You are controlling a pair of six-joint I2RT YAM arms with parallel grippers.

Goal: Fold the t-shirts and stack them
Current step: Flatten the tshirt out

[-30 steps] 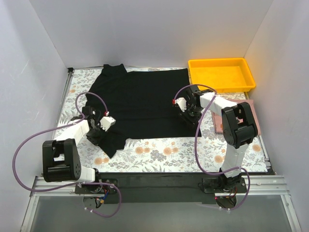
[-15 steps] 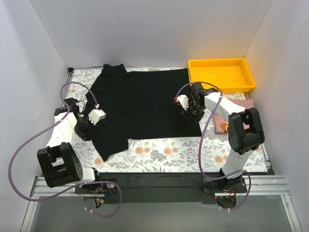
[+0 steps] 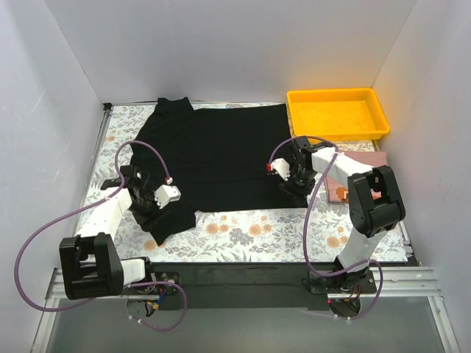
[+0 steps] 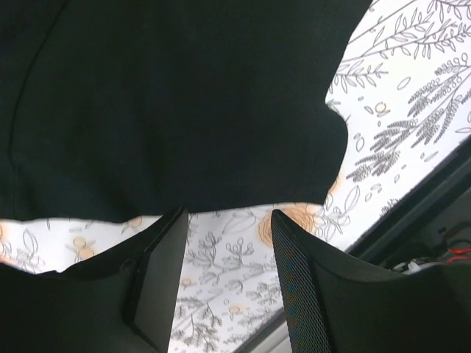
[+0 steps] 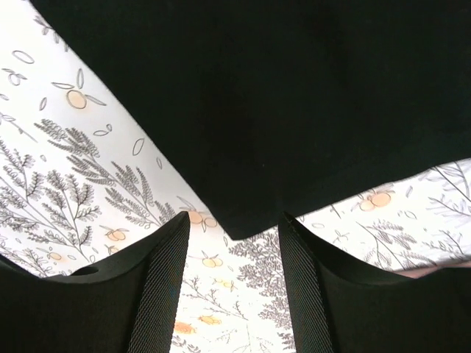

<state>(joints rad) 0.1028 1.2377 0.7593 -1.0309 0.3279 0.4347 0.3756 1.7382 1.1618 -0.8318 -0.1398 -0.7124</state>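
One black t-shirt (image 3: 213,151) lies spread flat on the floral table cover, collar at the far left. My left gripper (image 3: 157,213) is open over its near left sleeve. In the left wrist view the gripper (image 4: 228,216) hovers just off the sleeve's edge (image 4: 184,110), with bare cover between the fingers. My right gripper (image 3: 292,193) is open at the shirt's near right corner. In the right wrist view the gripper (image 5: 234,220) has that corner (image 5: 294,95) pointing between its fingers, which hold nothing.
A yellow tray (image 3: 303,118) stands at the back right. A pinkish book (image 3: 375,163) lies right of the right arm, partly hidden by it. White walls close three sides. The table's near edge (image 4: 412,213) shows close to the left gripper.
My left arm swung out to the left, then came back in over the near left sleeve. My right gripper moved nearer, from the shirt's right edge to its near right corner.
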